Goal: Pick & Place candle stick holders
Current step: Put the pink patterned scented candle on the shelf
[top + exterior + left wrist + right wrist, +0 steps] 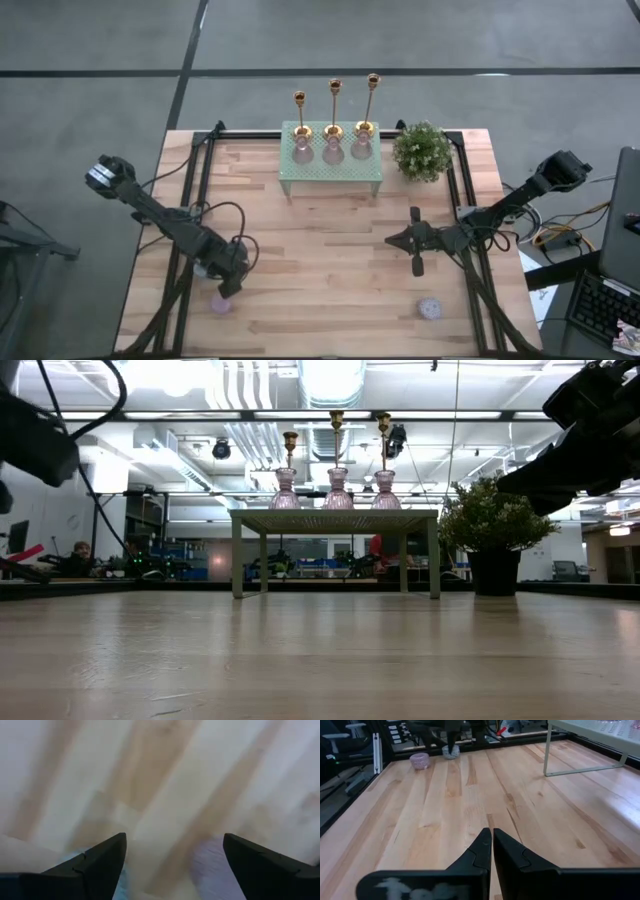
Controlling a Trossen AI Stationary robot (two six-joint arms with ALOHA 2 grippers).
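Three gold candlesticks (334,108) upright in a row at upper centre of the overhead frame, each seated in a pink glass vase (332,150); three vases, all on a small pale green stand (330,172) at the far edge of the table. One potted plant (421,150) just right of the stand. Three small textured cups lying on the boards: two (220,304) at lower left, one (430,308) at lower right.

Left gripper (231,288) at lower left, low over the boards just above the two left-hand cups, fingers (102,857) spread wide. Right gripper (416,243) right of centre, well apart from the stand, fingers (479,851) pressed together.

Light wooden plank table (330,280) framed by black rails; grey floor around it. Table-height view: open workshop with ceiling ducts, strip lights, benches and a seated person (78,556) at far left.

Left wrist view blurred; a pale lilac shape (212,865) between the fingers, hard to identify. Both arms cut off at the edges of the table-height view. Candlestick bases hidden inside the vases.
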